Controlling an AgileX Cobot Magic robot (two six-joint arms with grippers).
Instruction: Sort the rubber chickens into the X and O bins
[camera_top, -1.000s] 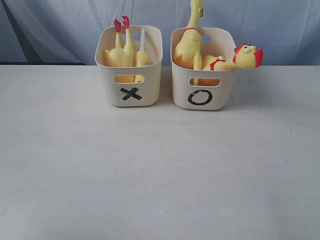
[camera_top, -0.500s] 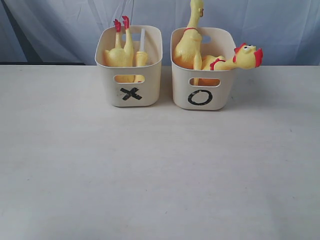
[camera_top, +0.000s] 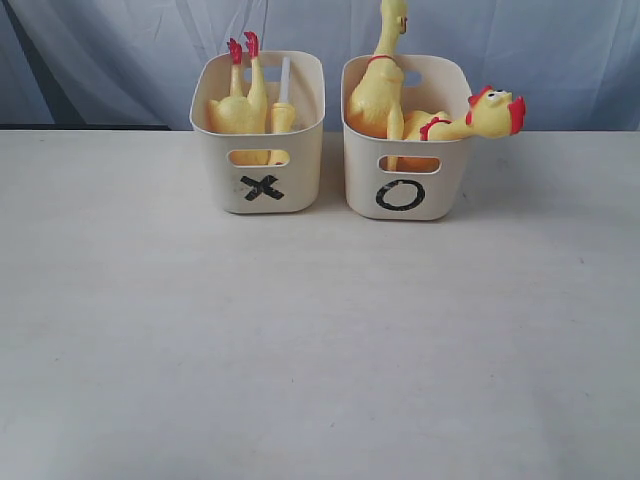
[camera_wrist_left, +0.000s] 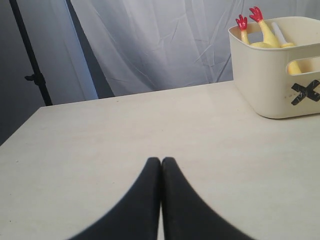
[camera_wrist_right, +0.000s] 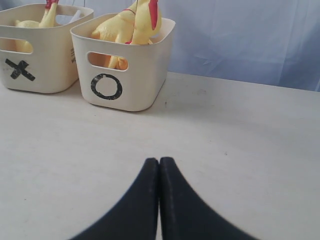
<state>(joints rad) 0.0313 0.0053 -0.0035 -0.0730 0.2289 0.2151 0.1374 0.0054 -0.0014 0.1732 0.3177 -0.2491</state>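
Already, the rubber chickens (camera_top: 238, 112) are found in the X bin (camera_top: 300, 175) and O bin (camera_top: 450, 180), well ahead of the left gripper (camera_wrist_left: 161, 162) and right gripper (camera_wrist_right: 159, 162), both pressed together empty, the overhanging head (camera_top: 497, 108) nearer the right.

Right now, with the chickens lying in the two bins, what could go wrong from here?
1. The draped chicken has its head and neck hanging outside the O bin, over the right rim. That weight might drag it out onto the table.
2. The upright chicken in the same bin rises well above the rim. An arm passing over could knock it out or nudge the bin.
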